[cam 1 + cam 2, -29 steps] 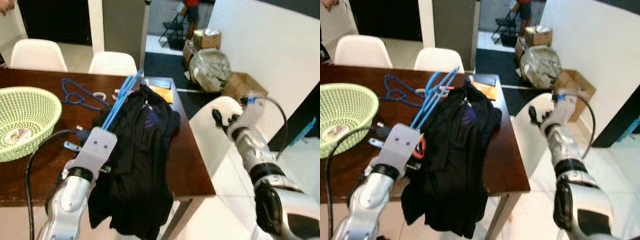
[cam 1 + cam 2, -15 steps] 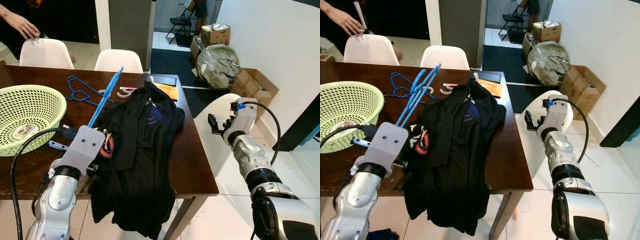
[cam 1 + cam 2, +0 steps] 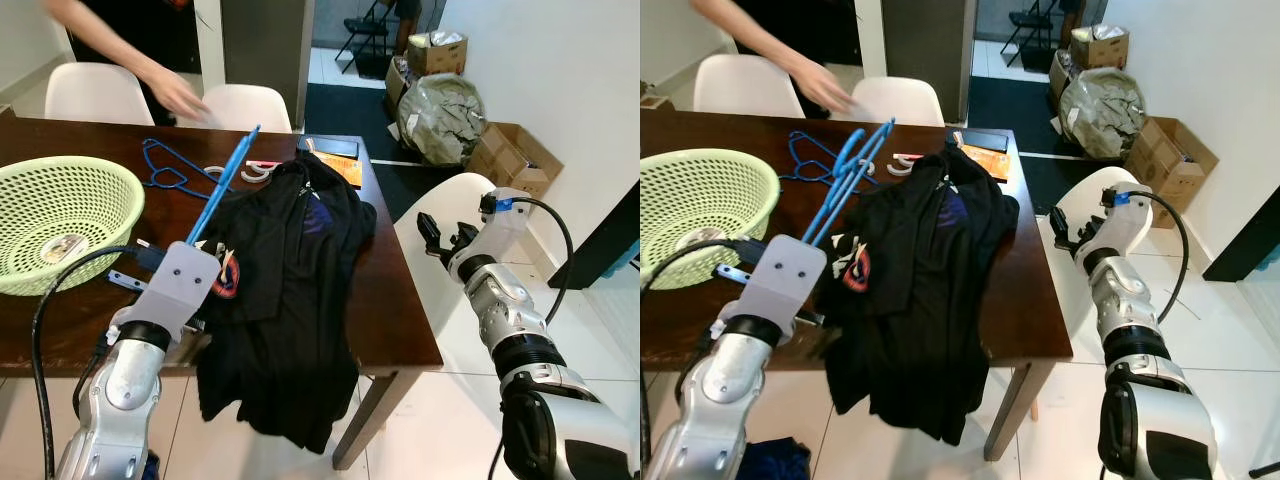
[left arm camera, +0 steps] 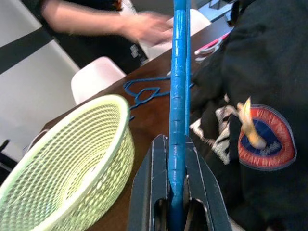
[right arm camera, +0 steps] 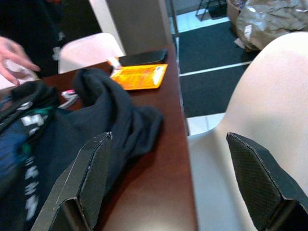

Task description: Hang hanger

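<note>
The left gripper [image 4: 177, 166] is clamping its 2 black fingers [image 4: 150, 173] on the blue hanger [image 3: 222, 186], which is slanting up from the gripper toward 1 o'clock over the dark wooden table [image 3: 390, 300]. A black garment [image 3: 290, 290] with a round red patch [image 4: 262, 137] is lying heaped on the table just beside the held hanger at its 3 o'clock side, and is spilling over the near table edge toward the floor. At 9 o'clock from the hanger, a pale green basket [image 3: 55, 215] is sitting on the table, and a second blue hanger [image 3: 165, 170] is lying flat at about 11 o'clock, near a person's hand [image 3: 180, 95] that is reaching over a white chair [image 3: 250, 105]. The right gripper [image 5: 168, 187] is hovering at 3 o'clock of the table, over another white chair [image 5: 269, 106], its fingers spread wide apart with nothing between them. An orange packet [image 5: 139, 76] and a dark phone [image 5: 144, 57] are lying at the table's far corner.
</note>
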Tool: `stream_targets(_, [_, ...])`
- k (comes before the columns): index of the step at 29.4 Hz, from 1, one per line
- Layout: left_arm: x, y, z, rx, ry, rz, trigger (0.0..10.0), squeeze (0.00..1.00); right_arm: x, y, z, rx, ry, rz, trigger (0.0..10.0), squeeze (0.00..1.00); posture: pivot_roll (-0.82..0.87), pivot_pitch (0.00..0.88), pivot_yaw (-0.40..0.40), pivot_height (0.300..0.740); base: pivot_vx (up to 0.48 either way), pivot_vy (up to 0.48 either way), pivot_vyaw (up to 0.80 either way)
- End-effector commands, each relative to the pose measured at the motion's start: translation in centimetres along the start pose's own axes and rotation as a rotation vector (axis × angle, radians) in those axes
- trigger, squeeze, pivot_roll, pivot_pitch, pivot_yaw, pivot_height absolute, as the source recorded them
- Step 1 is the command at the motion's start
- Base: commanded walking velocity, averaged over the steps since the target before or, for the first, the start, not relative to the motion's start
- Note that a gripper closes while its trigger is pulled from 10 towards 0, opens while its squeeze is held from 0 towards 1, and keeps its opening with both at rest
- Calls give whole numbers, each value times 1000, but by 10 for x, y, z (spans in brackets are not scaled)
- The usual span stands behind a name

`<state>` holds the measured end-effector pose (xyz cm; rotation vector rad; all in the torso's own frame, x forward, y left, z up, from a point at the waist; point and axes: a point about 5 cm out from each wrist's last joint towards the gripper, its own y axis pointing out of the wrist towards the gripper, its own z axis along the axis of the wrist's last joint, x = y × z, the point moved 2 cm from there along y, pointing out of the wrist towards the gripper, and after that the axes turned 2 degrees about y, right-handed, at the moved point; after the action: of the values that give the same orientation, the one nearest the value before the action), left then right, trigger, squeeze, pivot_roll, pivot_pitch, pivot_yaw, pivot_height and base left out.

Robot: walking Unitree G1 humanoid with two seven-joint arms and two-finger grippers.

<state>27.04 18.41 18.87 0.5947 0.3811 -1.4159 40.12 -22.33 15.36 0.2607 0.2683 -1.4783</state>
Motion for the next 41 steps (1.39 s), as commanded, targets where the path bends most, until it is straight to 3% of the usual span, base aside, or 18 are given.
stream_targets(1, [1,1,-2,-14,-18,-4,10000,0,4,-3,-6,-17,19,-11,10000,0,172,35,-92,740,-337,0,0])
stream_targets(17, [9,4,-3,-14,-40,-40,10000,0,1,-4,-9,-34,33,23,10000,0,157,24,-82,740,-341,0,0])
stream_targets(26, [6,5,-5,-18,-49,-45,10000,0,-8,-5,-10,-25,51,113,10000,0,158,12,-81,740,-344,0,0])
stream_targets(27, [1,0,-12,-47,-75,-16,10000,0,-20,-6,-11,-22,12,213,10000,0,159,11,-83,740,0,0,800])
stream_targets(29, [-1,-2,-16,-63,-87,2,10000,0,-25,-7,-12,-27,-16,252,10000,0,161,12,-85,740,0,0,800])
stream_targets(38, [-22,-11,-39,-168,-135,134,10000,0,-36,-8,-14,-33,-36,333,10000,0,165,14,-87,740,0,0,800])
stream_targets(39, [-32,-15,-49,-214,-184,189,10000,0,-38,-8,-14,-34,-31,356,10000,0,164,14,-81,740,0,0,800])
stream_targets(41, [-35,-17,-53,-230,-207,207,10000,0,-39,-9,-15,-34,-29,365,10000,0,164,14,-81,740,0,0,800])
